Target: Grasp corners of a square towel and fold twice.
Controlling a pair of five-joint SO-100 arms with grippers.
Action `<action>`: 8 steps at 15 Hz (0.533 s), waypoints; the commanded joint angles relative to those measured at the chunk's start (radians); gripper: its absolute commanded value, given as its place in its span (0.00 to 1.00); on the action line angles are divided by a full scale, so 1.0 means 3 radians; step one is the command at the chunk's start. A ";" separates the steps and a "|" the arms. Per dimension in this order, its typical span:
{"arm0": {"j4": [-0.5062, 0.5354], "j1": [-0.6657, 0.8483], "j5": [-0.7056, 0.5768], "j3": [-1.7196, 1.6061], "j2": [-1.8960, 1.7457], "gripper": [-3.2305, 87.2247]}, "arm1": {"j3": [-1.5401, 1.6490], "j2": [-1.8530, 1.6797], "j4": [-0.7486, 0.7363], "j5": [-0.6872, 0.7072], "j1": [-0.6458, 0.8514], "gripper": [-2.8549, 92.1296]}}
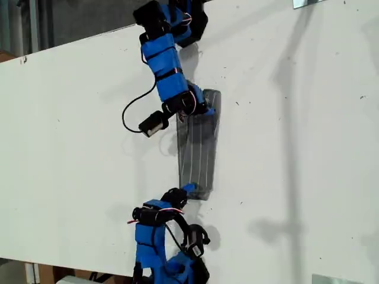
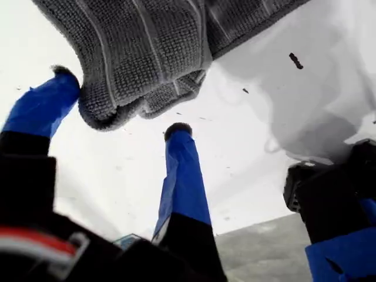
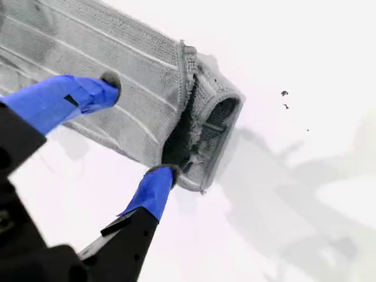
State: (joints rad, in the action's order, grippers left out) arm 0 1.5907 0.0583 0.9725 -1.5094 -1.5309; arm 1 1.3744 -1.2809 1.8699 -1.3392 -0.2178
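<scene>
Already folded into a narrow strip, the towel (image 1: 198,145) lies flat near the middle of the white surface (image 1: 71,148), stretched lengthwise between the two blue arms in the exterior view. Judging by its slim shape and by the stacked layers showing at its end in the second wrist view, both folds look done, or very nearly so; what seems left is letting go and drawing the arms clear. The cloth is grey, with a nubbly woven texture and thin pale stripes running along its length. Its corners (image 2: 100,114) are soft and rounded, and the end in the second wrist view gapes a little, a dark pocket between the layers. My first claw (image 2: 120,103) stands fairly wide, one blue finger beside a towel corner and the other on bare surface, holding nothing. My second claw (image 3: 138,126) is also spread, its fingertips (image 3: 108,82) straddling the layered end of the towel, one resting over the striped top and the other at the edge; whether they press the fabric I cannot tell. The surface is smooth and matt, flecked with a few dark specks and crossed by soft shadows.
</scene>
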 commanded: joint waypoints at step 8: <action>-0.0424 -0.0056 0.0317 -0.1202 -0.1411 0.33 | 0.1590 -0.0547 -0.1191 0.0486 0.0803 0.43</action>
State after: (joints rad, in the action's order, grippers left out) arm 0 1.4864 0.0552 1.0600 -1.8623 -1.9006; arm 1 1.7932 -1.4036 1.5693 -1.1781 0.0138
